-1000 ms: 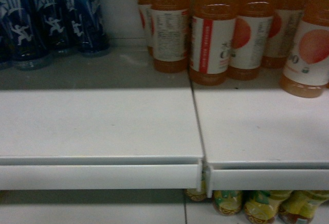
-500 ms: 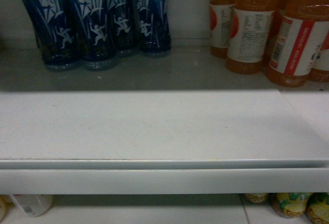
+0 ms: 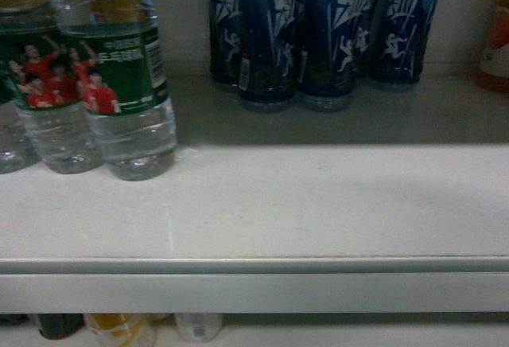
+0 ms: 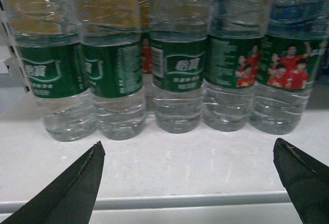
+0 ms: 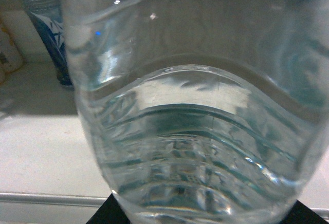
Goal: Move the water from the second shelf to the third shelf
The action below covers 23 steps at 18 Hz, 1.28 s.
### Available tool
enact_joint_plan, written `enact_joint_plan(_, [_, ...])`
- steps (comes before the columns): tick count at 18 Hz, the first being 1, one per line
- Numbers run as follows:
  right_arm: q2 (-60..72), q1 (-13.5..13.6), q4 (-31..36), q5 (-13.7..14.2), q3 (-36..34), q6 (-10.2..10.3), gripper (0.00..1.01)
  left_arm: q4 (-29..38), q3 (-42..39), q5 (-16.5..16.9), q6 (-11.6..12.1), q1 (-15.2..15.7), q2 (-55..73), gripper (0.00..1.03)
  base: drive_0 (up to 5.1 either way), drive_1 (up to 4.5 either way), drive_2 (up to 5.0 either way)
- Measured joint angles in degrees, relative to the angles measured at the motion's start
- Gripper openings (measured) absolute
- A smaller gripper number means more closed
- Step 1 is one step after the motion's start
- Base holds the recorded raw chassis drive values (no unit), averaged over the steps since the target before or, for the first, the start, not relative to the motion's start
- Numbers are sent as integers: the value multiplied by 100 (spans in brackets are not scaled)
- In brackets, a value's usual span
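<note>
Several clear ribbed water bottles point(image 4: 177, 80) with dark green labels stand in a row on the white shelf point(image 4: 195, 165). My left gripper point(image 4: 187, 143) is open in front of them, its dark fingertips point(image 4: 90, 170) wide apart and short of the bottles. In the head view, water bottles point(image 3: 131, 84) stand at the left of the shelf point(image 3: 318, 204), and neither gripper shows there. One clear water bottle point(image 5: 195, 106) fills the right wrist view. It sits between the black jaws of my right gripper point(image 5: 204, 206), which is shut on it.
Dark blue bottles point(image 3: 326, 37) with white figures stand at the back of the shelf, and one point(image 5: 51, 34) shows behind the held bottle. An orange bottle point(image 3: 497, 44) sits at the right edge. More bottles point(image 3: 119, 327) stand on the shelf below. The shelf's front lip point(image 3: 254, 291) runs across.
The head view has swung left. The orange bottles slid out to the right, the blue bottles moved to the middle, and the water bottles came in at the left.
</note>
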Motion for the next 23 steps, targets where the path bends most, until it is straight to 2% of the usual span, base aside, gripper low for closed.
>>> enact_joint_plan(23, [-9,4,0,2,0,0,39,0,0,0,0,0,0,98,-500,246,246])
